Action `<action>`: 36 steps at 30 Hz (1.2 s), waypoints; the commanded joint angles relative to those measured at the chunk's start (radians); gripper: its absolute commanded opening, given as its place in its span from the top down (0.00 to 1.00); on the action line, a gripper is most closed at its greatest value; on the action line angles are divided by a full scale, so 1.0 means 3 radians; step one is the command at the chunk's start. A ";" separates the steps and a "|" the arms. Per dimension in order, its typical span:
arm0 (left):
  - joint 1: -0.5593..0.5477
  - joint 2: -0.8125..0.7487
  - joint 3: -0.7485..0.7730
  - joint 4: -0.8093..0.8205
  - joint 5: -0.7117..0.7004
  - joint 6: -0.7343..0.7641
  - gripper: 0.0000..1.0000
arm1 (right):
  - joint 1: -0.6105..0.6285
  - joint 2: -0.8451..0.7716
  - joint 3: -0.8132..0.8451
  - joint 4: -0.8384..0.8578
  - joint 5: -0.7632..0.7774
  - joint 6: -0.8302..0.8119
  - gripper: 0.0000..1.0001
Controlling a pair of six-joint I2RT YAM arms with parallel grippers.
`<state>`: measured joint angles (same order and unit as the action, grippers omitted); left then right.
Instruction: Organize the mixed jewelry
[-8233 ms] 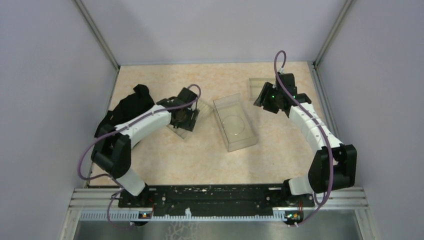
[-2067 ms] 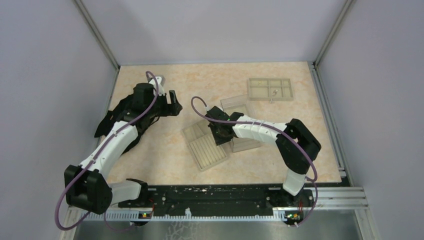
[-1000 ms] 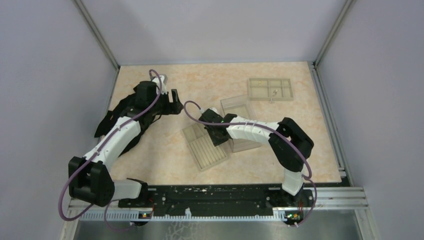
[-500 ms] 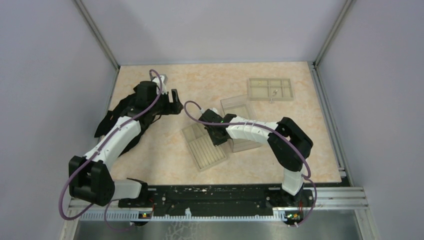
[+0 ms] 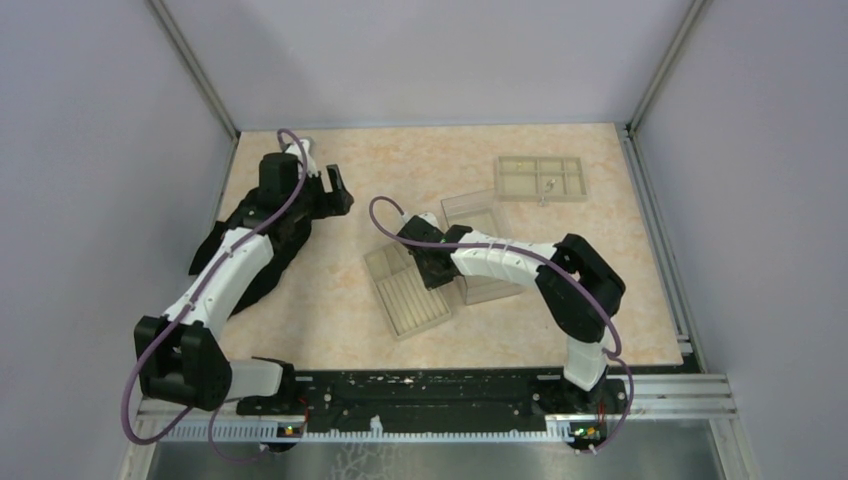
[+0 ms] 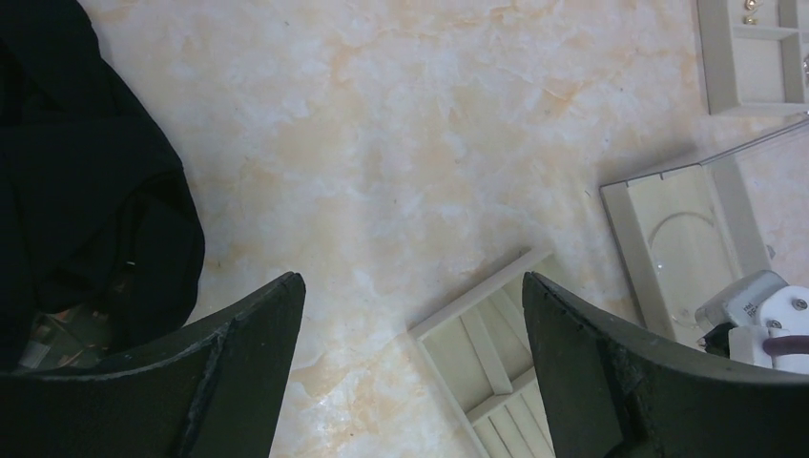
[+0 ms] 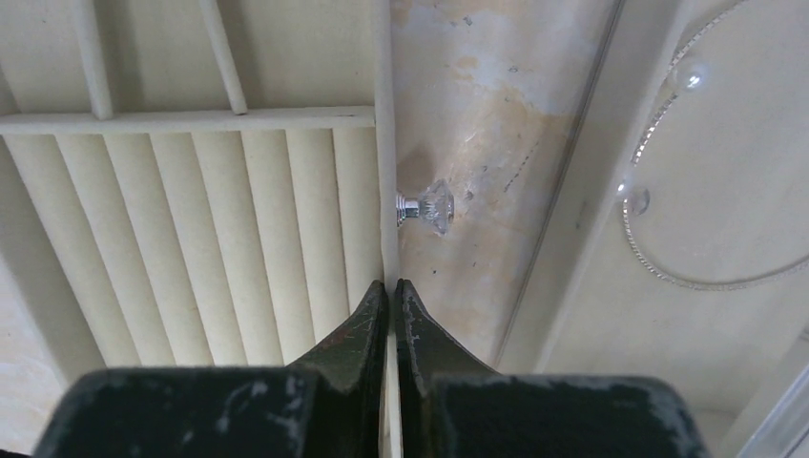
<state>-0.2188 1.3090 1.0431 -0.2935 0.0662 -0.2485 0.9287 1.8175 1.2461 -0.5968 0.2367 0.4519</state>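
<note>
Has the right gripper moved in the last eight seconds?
Yes. The right gripper has come left and nearer, from over the compartmented tray, which stayed put, to the right rim of the ridged tray.

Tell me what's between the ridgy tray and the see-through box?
A little crystal knob sticks out over the table strip, fixed to the ridged tray's side, apart from the clear box. The right wrist view shows it.

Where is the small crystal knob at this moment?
In the right wrist view, the crystal knob is fixed to the right edge of the ridged tray, left of the clear box, just ahead of the right end effector.
</note>
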 commanded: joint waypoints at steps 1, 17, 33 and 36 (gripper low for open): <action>0.0077 0.0007 0.0110 -0.0051 0.0027 -0.0011 0.09 | 0.0024 0.0069 0.0205 0.0104 0.0028 0.0159 1.00; 0.0116 0.0080 0.0115 -0.0061 0.0174 -0.0084 0.10 | 0.0023 0.0074 0.0076 0.0150 0.0043 0.0157 0.87; 0.0116 -0.0308 -0.0281 0.0360 0.0009 -0.0072 0.05 | 0.0026 0.0008 -0.0152 0.0206 0.0061 0.0177 1.00; 0.0116 -0.0302 -0.0264 0.0336 -0.0006 -0.0084 0.05 | 0.0023 -0.0002 -0.0028 0.0058 0.0075 0.0144 1.00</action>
<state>-0.1890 1.2194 0.9455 -0.2016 0.0704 -0.2764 0.9287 1.8366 1.2236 -0.5518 0.2420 0.4980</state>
